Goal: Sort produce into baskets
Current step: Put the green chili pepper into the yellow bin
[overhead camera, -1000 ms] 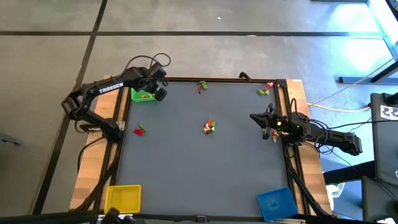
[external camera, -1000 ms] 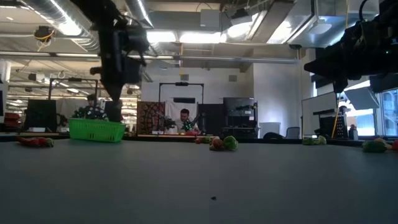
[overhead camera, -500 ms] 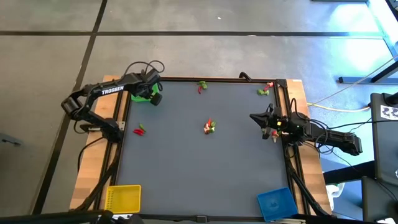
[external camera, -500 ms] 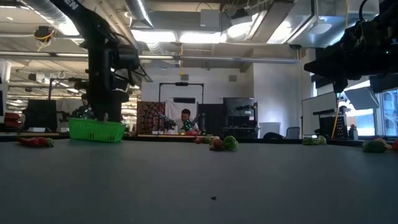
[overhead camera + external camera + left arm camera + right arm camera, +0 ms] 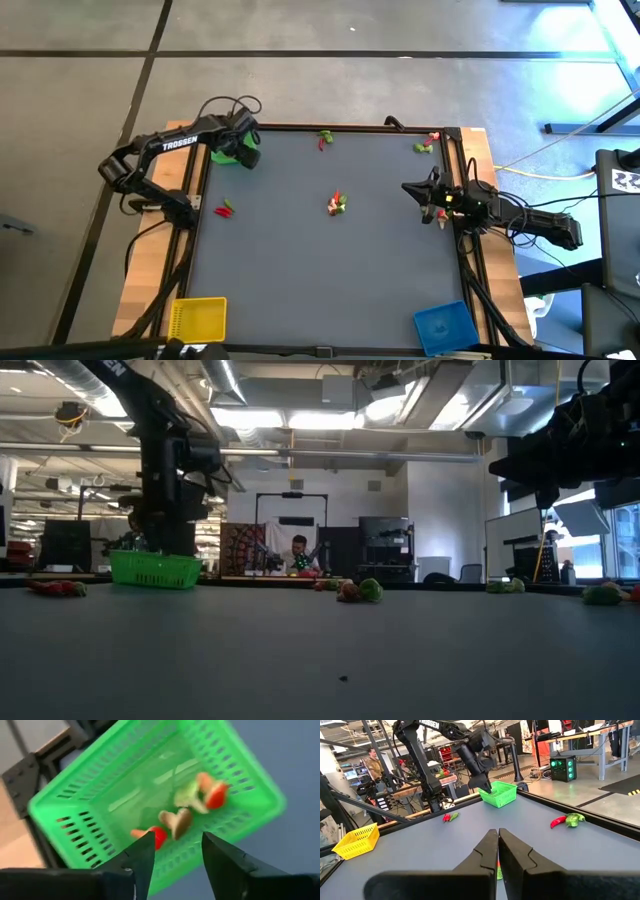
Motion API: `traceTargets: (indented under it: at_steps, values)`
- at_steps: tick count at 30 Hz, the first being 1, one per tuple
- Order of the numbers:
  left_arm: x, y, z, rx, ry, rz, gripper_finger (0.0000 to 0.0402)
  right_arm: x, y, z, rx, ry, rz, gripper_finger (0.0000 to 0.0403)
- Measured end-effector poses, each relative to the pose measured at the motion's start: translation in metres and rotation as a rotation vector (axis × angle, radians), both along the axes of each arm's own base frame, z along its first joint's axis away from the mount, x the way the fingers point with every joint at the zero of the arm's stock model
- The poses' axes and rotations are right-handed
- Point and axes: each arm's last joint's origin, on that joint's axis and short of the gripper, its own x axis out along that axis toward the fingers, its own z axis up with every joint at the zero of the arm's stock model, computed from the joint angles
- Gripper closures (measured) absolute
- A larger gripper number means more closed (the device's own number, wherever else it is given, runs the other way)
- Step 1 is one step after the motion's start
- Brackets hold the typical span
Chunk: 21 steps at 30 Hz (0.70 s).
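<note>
Parted and empty, my left gripper hangs over the green basket, produce pieces lying inside; my right gripper waits shut, holding nothing.

My overhead cam looks straight down on the whole table; the low one sits at tabletop level. Left wrist cam's right over the green basket, which the right wrist cam sees far off.

Left gripper parted, right gripper closed.
</note>
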Motion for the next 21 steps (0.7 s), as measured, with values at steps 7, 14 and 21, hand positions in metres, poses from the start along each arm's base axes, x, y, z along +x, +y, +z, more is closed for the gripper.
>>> traceTargets:
  at_steps: [7, 14, 21]
  values:
    - [0.017, -0.014, 0.034, 0.012, -0.133, -0.110, 0.0235, 0.000, 0.000, 0.000, 0.000, 0.000, -0.001, 0.0386]
    - [0.030, -0.051, 0.055, -0.082, -0.261, -0.131, 0.0235, 0.000, 0.000, 0.000, 0.000, 0.000, -0.001, 0.0386]
    - [0.034, -0.089, 0.051, -0.210, -0.190, -0.030, 0.0235, 0.000, 0.000, 0.000, 0.000, 0.000, -0.001, 0.0386]
